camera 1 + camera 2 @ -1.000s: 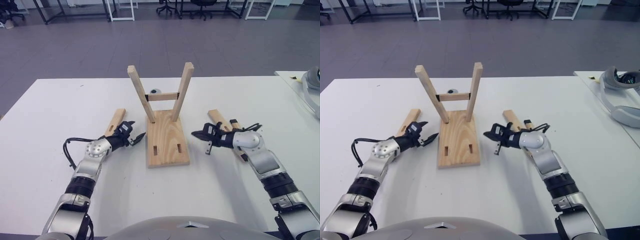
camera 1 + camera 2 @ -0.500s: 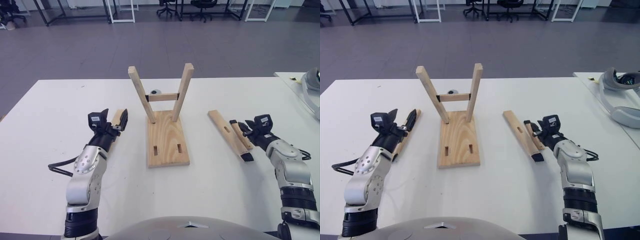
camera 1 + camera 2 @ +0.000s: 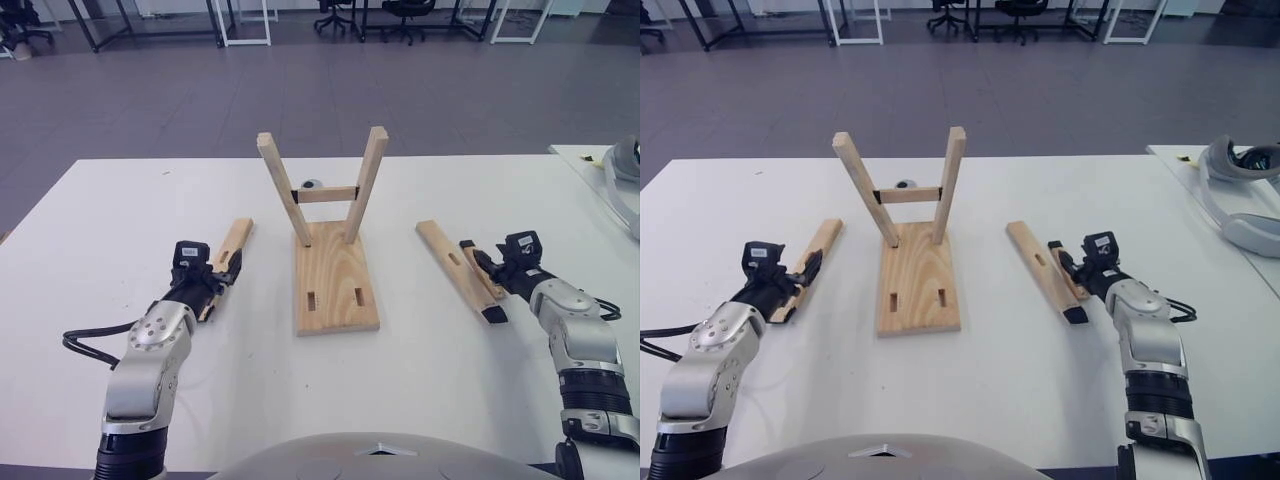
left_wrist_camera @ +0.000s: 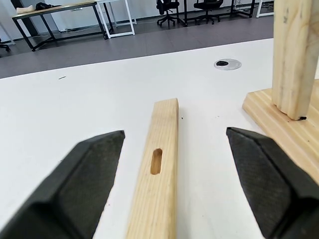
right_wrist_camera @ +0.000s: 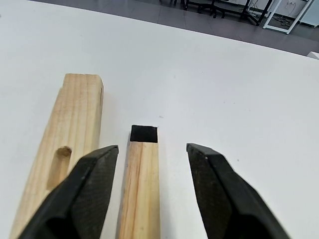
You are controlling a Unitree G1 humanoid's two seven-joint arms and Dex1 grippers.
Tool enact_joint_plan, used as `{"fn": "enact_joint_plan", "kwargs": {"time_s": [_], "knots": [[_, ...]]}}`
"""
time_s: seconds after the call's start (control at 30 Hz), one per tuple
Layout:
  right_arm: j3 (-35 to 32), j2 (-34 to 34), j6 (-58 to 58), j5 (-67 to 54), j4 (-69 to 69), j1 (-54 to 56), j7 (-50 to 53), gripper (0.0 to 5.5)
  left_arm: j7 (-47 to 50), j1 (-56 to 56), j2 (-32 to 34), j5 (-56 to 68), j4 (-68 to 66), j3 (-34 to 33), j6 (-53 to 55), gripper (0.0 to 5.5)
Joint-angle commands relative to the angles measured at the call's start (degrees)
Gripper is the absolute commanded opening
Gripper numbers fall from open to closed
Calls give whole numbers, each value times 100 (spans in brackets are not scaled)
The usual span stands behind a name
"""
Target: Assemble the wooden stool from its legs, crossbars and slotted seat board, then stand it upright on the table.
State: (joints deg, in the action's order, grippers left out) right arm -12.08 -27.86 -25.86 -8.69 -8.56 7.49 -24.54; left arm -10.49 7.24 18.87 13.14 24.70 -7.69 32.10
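At the middle of the bench [image 3: 100, 230] we see the seat board [image 3: 335, 280] lying flat, two upright legs [image 3: 283, 190] and a crossbar [image 3: 328, 194] rising from it. Our left gripper [image 4: 174, 132] is spread above a slotted loose leg [image 4: 159, 164]. Our right gripper [image 5: 152, 148] is spread astride a black-tipped bar [image 5: 142, 184], just beside another slotted leg [image 5: 65, 134]. The print on each gripper's white sticker [image 3: 188, 252] is too small for us to read

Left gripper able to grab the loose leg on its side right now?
Not yet. The left gripper is open, with its fingers still too high above the leg, which lies flat on the table with nothing on it. The seat board sits clear to one side.
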Motion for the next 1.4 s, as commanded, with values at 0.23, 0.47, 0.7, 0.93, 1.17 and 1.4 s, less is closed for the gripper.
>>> {"fn": "enact_joint_plan", "kwargs": {"time_s": [0.23,0.47,0.7,0.93,1.17,1.4], "knots": [[324,-218,-1034,217,-370,136,32,257,-12,16,-29,-109,184,102,-14,377],[359,-203,-1294,127,-159,207,68,134,126,-274,-199,207,688,-89,367,377],[242,88,958,222,553,1632,605,133,285,-2070,-602,3308,1580,-1180,1571,377],[1594,835,1399,-22,2523,3564,47,133,1303,-3779,-196,5819,1238,-1081,2039,377],[2227,946,1068,-125,3301,3512,-408,133,2169,-4155,-19,6710,1271,-1005,1504,377],[2199,1079,908,-320,3357,3301,-549,133,2478,-4128,316,7337,1310,-980,918,261]]}}
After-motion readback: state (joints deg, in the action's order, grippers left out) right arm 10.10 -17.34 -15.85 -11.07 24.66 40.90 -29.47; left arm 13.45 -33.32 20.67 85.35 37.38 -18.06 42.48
